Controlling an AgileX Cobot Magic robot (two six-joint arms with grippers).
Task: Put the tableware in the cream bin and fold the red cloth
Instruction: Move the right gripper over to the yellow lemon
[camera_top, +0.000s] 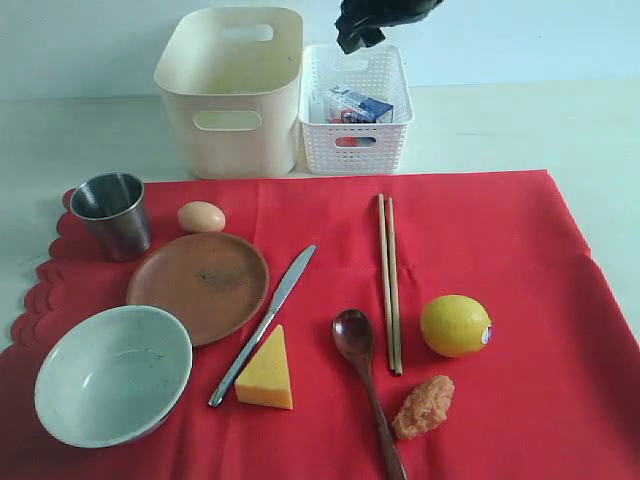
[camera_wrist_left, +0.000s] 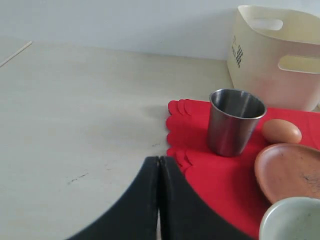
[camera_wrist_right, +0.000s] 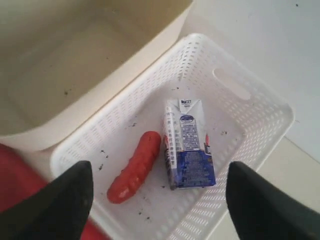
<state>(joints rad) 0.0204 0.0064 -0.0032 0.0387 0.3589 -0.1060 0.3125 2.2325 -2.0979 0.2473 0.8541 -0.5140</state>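
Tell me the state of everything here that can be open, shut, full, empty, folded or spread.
cream bin: upright, visible inside empty
white basket: holds sausage and milk carton
steel cup: upright, empty
bowl: upright, empty
red cloth: spread flat, unfolded
left gripper: shut, empty
right gripper: open, empty, over the white basket
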